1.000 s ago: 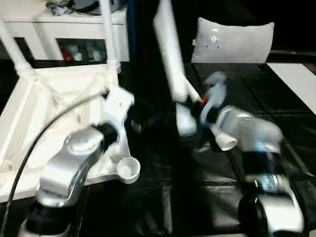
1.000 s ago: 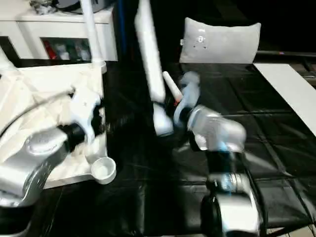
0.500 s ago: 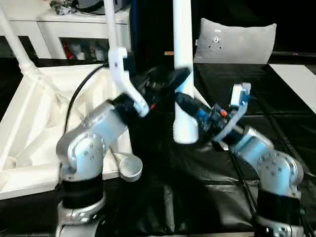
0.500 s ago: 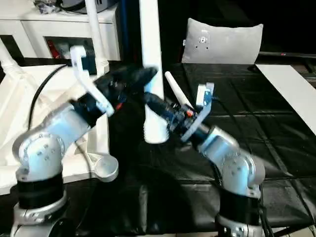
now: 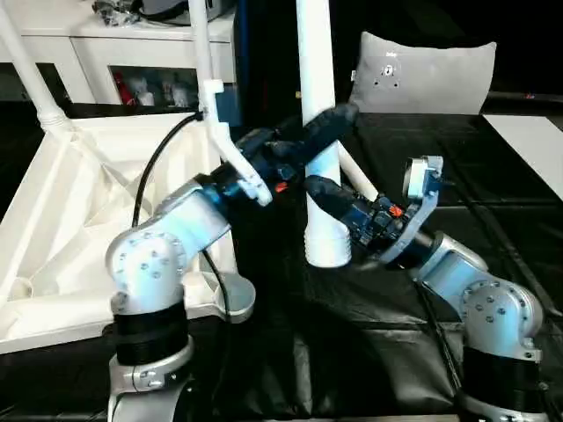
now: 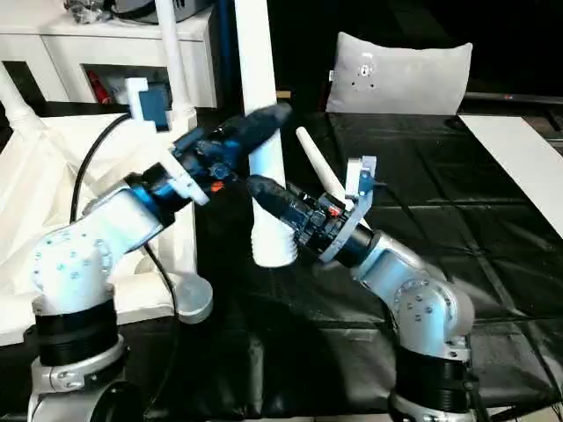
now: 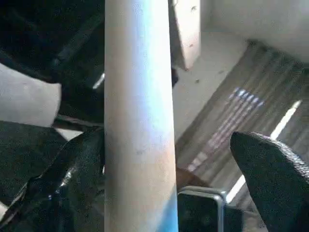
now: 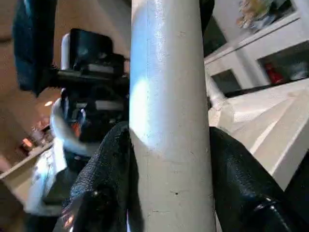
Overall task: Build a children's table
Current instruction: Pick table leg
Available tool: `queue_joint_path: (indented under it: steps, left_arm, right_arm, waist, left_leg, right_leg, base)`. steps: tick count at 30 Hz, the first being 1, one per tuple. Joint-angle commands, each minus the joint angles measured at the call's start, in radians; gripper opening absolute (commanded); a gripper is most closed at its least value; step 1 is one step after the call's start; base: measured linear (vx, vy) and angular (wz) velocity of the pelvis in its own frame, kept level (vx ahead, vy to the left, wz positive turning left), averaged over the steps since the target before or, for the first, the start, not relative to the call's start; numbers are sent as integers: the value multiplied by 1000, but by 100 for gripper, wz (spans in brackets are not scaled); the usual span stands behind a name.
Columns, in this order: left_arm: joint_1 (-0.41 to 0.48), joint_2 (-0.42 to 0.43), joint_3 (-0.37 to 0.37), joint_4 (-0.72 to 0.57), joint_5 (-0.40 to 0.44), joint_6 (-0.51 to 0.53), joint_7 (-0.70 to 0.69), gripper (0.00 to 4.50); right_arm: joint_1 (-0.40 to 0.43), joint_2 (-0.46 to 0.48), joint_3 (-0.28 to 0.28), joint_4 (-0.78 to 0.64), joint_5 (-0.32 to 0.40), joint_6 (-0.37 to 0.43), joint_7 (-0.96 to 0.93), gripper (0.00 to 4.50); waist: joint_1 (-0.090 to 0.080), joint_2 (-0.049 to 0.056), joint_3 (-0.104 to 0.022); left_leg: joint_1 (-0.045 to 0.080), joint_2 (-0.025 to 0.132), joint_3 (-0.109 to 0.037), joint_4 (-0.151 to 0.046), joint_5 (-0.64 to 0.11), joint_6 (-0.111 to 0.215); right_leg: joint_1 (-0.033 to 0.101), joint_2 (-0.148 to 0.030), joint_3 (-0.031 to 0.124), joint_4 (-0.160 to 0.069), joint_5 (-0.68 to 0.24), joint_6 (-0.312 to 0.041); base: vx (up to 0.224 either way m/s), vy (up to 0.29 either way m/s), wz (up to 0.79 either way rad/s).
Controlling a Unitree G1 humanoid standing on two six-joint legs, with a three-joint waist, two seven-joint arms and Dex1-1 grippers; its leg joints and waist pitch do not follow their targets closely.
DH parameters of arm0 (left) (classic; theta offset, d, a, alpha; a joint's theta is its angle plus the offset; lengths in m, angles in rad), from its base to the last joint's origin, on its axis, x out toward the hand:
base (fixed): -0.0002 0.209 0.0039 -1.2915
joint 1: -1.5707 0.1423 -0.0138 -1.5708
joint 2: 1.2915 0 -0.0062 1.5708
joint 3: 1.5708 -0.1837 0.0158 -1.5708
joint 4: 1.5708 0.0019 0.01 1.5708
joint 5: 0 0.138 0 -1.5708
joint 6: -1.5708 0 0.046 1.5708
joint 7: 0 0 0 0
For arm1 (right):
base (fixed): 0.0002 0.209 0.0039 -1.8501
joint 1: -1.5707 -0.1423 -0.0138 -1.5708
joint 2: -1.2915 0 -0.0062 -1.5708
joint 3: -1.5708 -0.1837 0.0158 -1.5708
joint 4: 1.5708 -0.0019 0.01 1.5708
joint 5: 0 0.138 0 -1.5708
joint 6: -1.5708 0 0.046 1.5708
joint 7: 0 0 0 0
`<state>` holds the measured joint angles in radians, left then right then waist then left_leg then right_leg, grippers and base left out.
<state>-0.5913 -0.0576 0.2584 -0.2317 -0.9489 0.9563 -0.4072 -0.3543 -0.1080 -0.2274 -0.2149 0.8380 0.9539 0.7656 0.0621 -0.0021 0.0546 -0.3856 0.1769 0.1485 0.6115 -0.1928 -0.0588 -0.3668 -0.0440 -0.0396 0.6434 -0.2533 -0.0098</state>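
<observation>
Left eye view has 1 long white tube leg (image 5: 317, 105) standing upright near the middle, smooth and round, its wider ribbed end (image 5: 327, 246) hanging just above the black, creased sheet (image 5: 493, 185) covering the bench. The right hand (image 5: 339, 207) reaches in from 4 o'clock and grips this leg low down; in the right wrist view its 2 textured black fingers (image 8: 241, 179) press against either side of the tube. The left hand (image 5: 308, 141) comes from 8 o'clock, higher on the same leg, with its jaws spread wide around the tube: in the left wrist view 1 finger (image 7: 72, 179) lies against the leg while the other (image 7: 275, 169) stands well apart from it.

At 9 o'clock lies the white plastic tabletop (image 5: 79, 220), underside up, ribbed with diagonal webs, a round socket (image 5: 230, 299) at its near corner. 2 legs (image 5: 201, 53) already stand in its far corners. At 1 o'clock rests a flat grey cushion-like panel (image 5: 422, 75); at 11 o'clock, a white cabinet (image 5: 132, 61).
</observation>
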Motion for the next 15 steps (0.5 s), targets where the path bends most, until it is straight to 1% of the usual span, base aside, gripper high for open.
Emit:
queue_joint_path:
  steps: [1, 2, 3, 4, 5, 6, 8, 9, 10, 11, 12, 13, 15]
  left_arm:
    - [-3, 16, -10, -3, -70, 28, -61, 413]
    - [1, 32, -21, -2, -84, 41, -95, 413]
    - [1, 38, -26, -2, -84, 43, -103, 413]
    - [0, 43, -31, -1, -83, 45, -109, 404]
    - [-1, 45, -32, 1, -82, 46, -111, 387]
    - [-2, 51, -35, 1, -88, 50, -119, 387]
    - [-2, 64, -39, 2, -99, 52, -136, 369]
    - [-3, 67, -40, 3, -101, 51, -139, 369]
    - [-4, 70, -41, 5, -106, 49, -141, 342]
    - [-4, 78, -40, 11, -114, 46, -149, 333]
    - [-4, 82, -41, 14, -117, 39, -162, 333]
    - [-4, 86, -40, 17, -123, 33, -176, 333]
    - [-3, 85, -36, 17, -135, 34, -189, 302]
  right_arm:
    - [11, -27, 25, -22, 33, 23, 43, 186]
    - [21, -46, 40, -29, 38, 28, 65, 186]
    - [24, -51, 44, -31, 41, 32, 69, 186]
    - [25, -56, 46, -31, 45, 36, 72, 186]
    - [26, -58, 47, -31, 48, 38, 73, 186]
    - [25, -59, 46, -30, 48, 37, 69, 186]
    - [27, -64, 42, -32, 59, 36, 63, 186]
    - [27, -66, 41, -32, 62, 37, 61, 186]
    - [27, -69, 41, -31, 67, 37, 61, 186]
    - [28, -76, 38, -31, 80, 39, 64, 186]
    - [28, -80, 36, -31, 88, 40, 66, 186]
    - [29, -85, 35, -32, 97, 42, 69, 186]
    - [29, -88, 34, -32, 104, 46, 74, 186]
  waist:
    - [6, -3, -60]
    - [7, -4, -59]
    - [7, 2, -60]
    - [6, 1, -60]
    - [6, 0, -60]
    - [6, 1, -60]
    - [6, 0, -59]
    - [7, 5, -60]
    - [6, 3, -59]
    - [7, 2, -59]
    - [7, 4, -59]
    - [6, 3, -60]
    - [7, 2, -61]
  left_leg:
    - [12, 40, -6, -69, -37, 7]
    - [13, 41, -6, -69, -33, 10]
    - [13, 42, -7, -69, -30, 10]
    - [14, 42, -7, -70, -26, 11]
    - [14, 44, -7, -70, -28, 11]
    - [15, 45, -7, -71, -29, 9]
    - [16, 44, -7, -71, -35, 7]
    - [17, 43, -7, -71, -35, 7]
    - [17, 43, -6, -71, -39, 6]
    - [17, 44, -6, -72, -45, 2]
    - [17, 44, -6, -72, -45, 1]
    - [17, 44, -6, -72, -45, 1]
    - [16, 43, -6, -71, -36, 2]
  right_leg:
    - [50, -85, 48, -83, 39, -183]
    - [50, -85, 48, -83, 39, -180]
    - [49, -85, 47, -82, 43, -179]
    - [49, -82, 47, -82, 48, -176]
    - [49, -85, 46, -82, 48, -178]
    - [47, -85, 46, -82, 45, -181]
    - [48, -86, 47, -83, 33, -185]
    - [48, -86, 46, -83, 29, -185]
    - [47, -85, 47, -84, 25, -185]
    - [47, -86, 47, -85, 15, -186]
    - [47, -86, 47, -85, 13, -185]
    - [48, -85, 47, -85, 12, -182]
    - [49, -84, 46, -83, 29, -186]
  base:
    - [0, 0, 0]
    - [0, 0, 0]
    - [0, 0, 0]
    - [0, 0, 0]
    - [0, 0, 0]
    - [0, 0, 0]
    - [0, 0, 0]
    - [0, 0, 0]
    - [0, 0, 0]
    - [0, 0, 0]
    - [0, 0, 0]
    - [0, 0, 0]
    - [0, 0, 0]
